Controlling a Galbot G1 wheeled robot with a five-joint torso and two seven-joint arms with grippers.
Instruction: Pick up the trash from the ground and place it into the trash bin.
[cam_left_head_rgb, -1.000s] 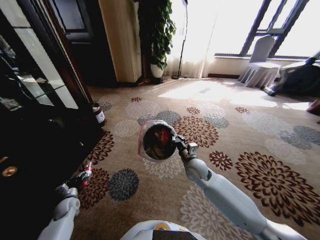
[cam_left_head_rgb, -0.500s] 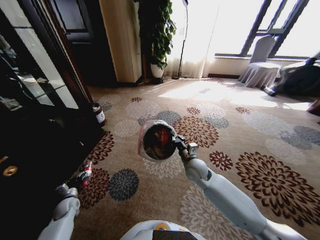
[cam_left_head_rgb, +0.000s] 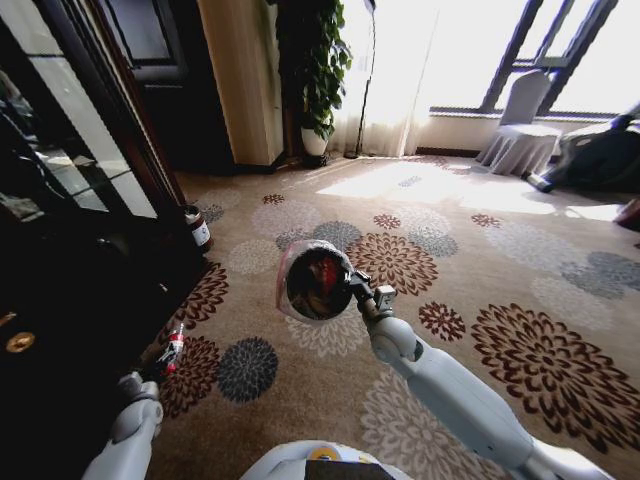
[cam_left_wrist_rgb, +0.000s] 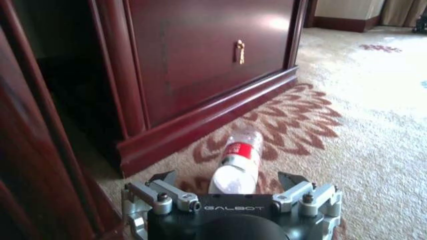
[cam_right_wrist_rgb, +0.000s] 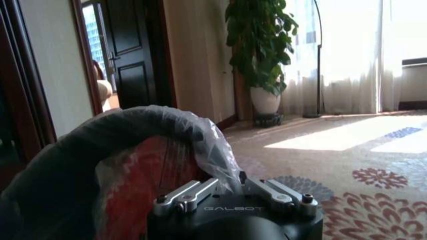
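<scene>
So the left gripper (cam_left_wrist_rgb: 230, 192) is down low by the dark wooden cabinet (cam_left_wrist_rgb: 200, 60), fingers spread wide apart and gripping nothing. A small clear bottle (cam_left_wrist_rgb: 238, 162) with a red label lies on its side on the patterned carpet (cam_left_wrist_rgb: 373, 150), sitting right between the two fingers and poking out past them, bottom end toward the gripper. It's just off the cabinet's baseboard, not touching it. From the head camera you can see the same bottle (cam_left_head_rgb: 174, 347) next to the cabinet's edge. Further from the cabinet, the right gripper (cam_right_wrist_rgb: 233, 192) is clamped onto the rim of the trash bin (cam_left_head_rgb: 312, 282), holding it up off the carpet and tipped so its mouth faces the robot, with something red inside.
</scene>
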